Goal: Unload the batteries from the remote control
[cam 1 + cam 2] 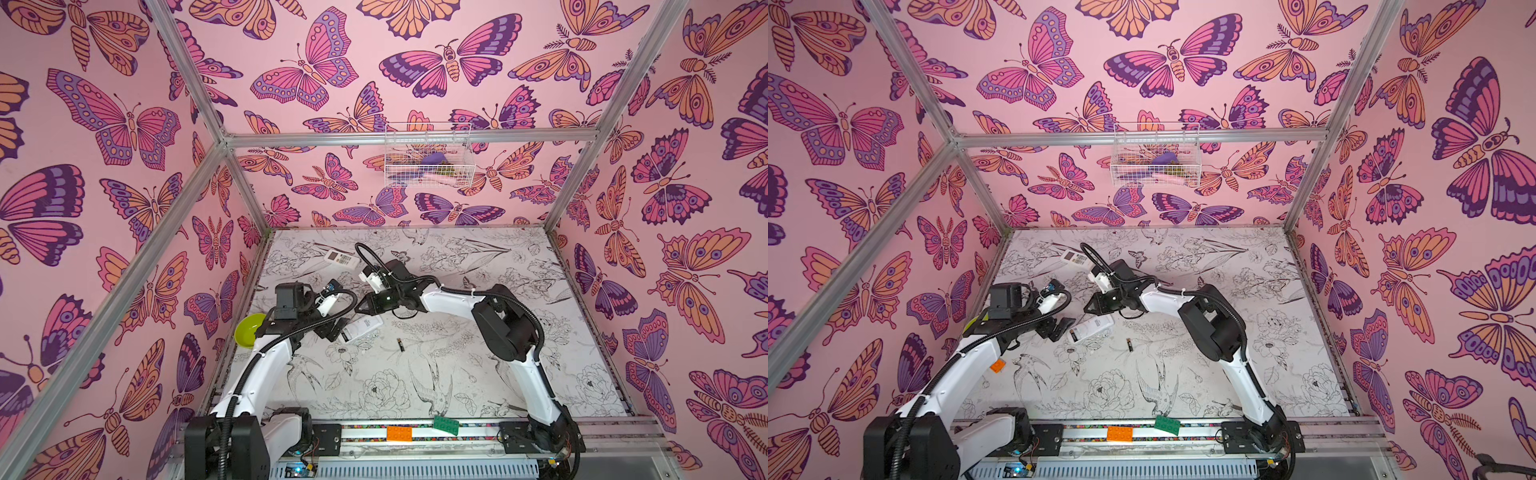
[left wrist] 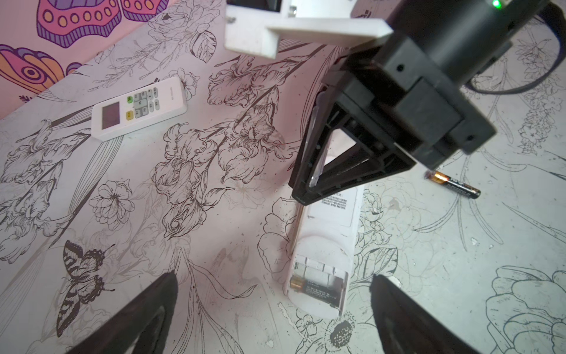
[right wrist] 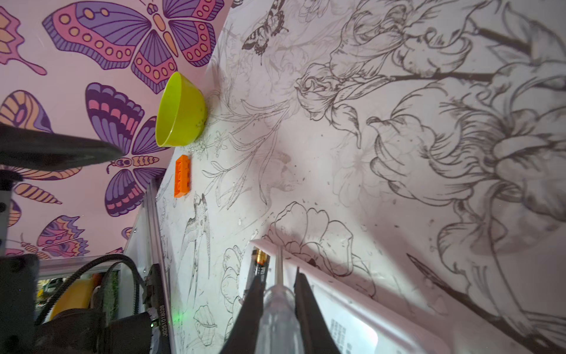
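Right wrist view: prying.
Right claw (image 3: 279, 275) clamps a clear-handled tool (image 3: 280, 315) just beside the black, gold-ended battery (image 3: 259, 262), crosswise in the white plastic remote (image 3: 346, 325); left claw (image 2: 274, 277) gapes.

I count two remotes on the surface (image 1: 478, 374): a face-up remote (image 2: 139, 107) and a face-down remote (image 2: 324, 245). Two batteries show: a loose battery (image 2: 453, 184) and a seated battery (image 2: 312, 286). One orange brick (image 1: 996, 365), another orange brick (image 1: 1119, 433), one green brick (image 1: 446, 424), one green bowl (image 3: 180, 110), one wire basket (image 1: 428, 156), one clear-handled tool (image 3: 278, 303).
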Available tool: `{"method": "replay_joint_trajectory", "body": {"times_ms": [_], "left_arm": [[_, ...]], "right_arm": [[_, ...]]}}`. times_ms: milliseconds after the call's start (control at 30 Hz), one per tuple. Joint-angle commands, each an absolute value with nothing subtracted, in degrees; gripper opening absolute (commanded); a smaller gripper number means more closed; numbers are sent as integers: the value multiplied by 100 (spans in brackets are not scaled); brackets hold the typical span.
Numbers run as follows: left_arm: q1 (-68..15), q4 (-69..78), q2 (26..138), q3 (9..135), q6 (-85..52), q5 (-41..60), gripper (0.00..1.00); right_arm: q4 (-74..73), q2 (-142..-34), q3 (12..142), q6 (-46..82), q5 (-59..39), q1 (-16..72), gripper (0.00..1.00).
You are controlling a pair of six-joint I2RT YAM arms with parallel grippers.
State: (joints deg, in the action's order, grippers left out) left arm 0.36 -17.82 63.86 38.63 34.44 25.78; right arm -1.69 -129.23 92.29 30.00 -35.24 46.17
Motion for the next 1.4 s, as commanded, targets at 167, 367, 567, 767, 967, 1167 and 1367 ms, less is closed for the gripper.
{"method": "replay_joint_trajectory", "body": {"times_ms": [167, 367, 567, 767, 967, 1167, 1367], "left_arm": [[70, -1945, 6284, 3565, 3881, 3254, 100], [70, -1914, 6354, 3453, 4291, 3286, 100], [71, -1914, 6535, 3391, 4401, 3153, 100], [77, -2061, 6862, 3548, 4460, 2922, 99], [37, -2535, 7202, 3811, 4438, 2844, 95], [-80, -2777, 7744, 3964, 4558, 2656, 94], [-456, -2777, 8198, 4112, 4587, 2218, 94]], "right_arm": [[-885, -12516, 8790, 3457, -3525, 4515, 0], [-1157, -11961, 8386, 4049, -3460, 4393, 0], [-955, -11841, 8119, 4675, -3491, 4362, 0], [-1345, -11727, 7780, 5113, -3512, 4364, 0], [-1308, -11622, 7602, 5014, -3461, 4367, 0], [-1605, -11680, 7467, 5290, -3592, 4382, 0], [-1544, -11769, 7498, 5384, -3788, 4420, 0]]}}
